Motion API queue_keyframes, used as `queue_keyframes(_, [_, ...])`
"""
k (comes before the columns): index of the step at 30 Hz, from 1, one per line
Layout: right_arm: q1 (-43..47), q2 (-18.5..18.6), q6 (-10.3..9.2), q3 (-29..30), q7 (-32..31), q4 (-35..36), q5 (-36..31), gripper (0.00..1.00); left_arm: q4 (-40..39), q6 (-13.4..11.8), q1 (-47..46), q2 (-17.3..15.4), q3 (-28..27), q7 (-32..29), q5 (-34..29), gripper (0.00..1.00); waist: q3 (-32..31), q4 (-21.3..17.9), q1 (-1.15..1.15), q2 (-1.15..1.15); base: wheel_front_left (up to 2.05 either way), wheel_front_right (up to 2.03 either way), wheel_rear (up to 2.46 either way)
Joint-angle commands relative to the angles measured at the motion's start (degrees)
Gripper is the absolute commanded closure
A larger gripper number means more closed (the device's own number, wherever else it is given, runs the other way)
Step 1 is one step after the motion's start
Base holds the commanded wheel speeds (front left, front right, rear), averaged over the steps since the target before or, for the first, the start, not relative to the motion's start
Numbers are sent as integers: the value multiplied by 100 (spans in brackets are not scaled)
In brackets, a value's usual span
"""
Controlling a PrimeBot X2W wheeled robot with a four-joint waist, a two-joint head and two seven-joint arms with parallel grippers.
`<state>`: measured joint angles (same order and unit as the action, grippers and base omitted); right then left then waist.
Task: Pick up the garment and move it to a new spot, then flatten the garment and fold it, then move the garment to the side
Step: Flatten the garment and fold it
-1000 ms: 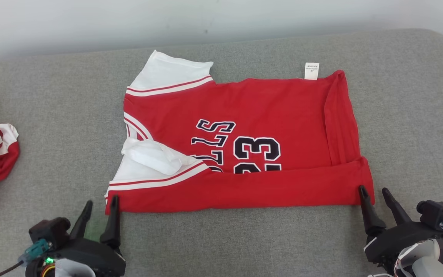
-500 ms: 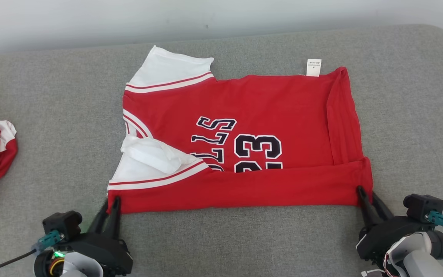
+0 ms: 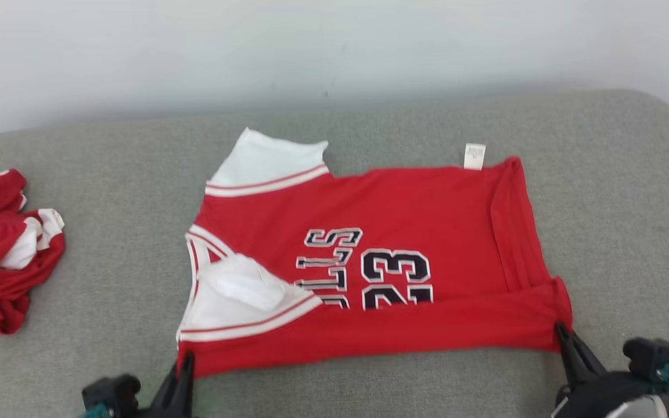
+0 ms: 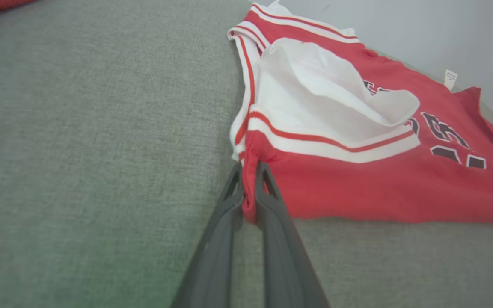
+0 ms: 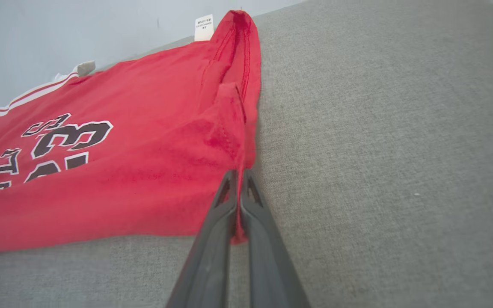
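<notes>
The garment (image 3: 404, 232) is a red jersey with white sleeves and a dark "23", lying flat on the grey cushion (image 3: 108, 191), its near strip folded over. My left gripper (image 3: 186, 363) is shut on the near left corner of the garment (image 4: 357, 188); in the left wrist view red cloth is pinched between the fingers at the left gripper (image 4: 248, 164). My right gripper (image 3: 560, 332) is shut on the near right corner. The right wrist view has red cloth of the garment (image 5: 122, 171) squeezed between the fingers at the right gripper (image 5: 239, 173).
A second red and white garment (image 3: 3, 255) lies crumpled at the cushion's left end. A white care label (image 3: 474, 156) sticks out past the jersey's far edge. A pale wall (image 3: 311, 46) runs behind the cushion. Bare grey cushion lies to the right and in front.
Both grippers have shut on the jersey's near corners. The head camera has tilted up, so the whole scene sits lower in view. The near corners are not yet lifted.
</notes>
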<state>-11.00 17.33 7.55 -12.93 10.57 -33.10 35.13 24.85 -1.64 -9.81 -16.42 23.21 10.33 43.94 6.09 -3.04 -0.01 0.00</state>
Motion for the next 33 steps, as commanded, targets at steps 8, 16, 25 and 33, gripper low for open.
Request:
queue_keyframes(8, [819, 45, -14, 426, -326, 740, -252, 100, -789, -390, 880, 50, -71, 37, 173, 100, -117, 192, 1, 0, 0, 0, 0])
queue_keyframes(16, [1330, -169, -14, 961, -747, 1362, -638, 30, -890, -484, 1144, 114, -14, 91, 178, 18, -139, 299, 1, 0, 0, 0, 0])
queue_keyframes(25, [1364, -523, -14, 1290, -646, 1946, -1303, 0, -886, -461, 1055, 175, -310, 439, -38, 0, -404, 219, 1, 0, 0, 0, 0])
queue_keyframes(33, [1295, -904, -14, 1360, -90, 2373, -1593, 0, -1642, -402, 1127, 338, -1104, 490, -861, 0, -563, 149, 1, 0, 0, 0, 0])
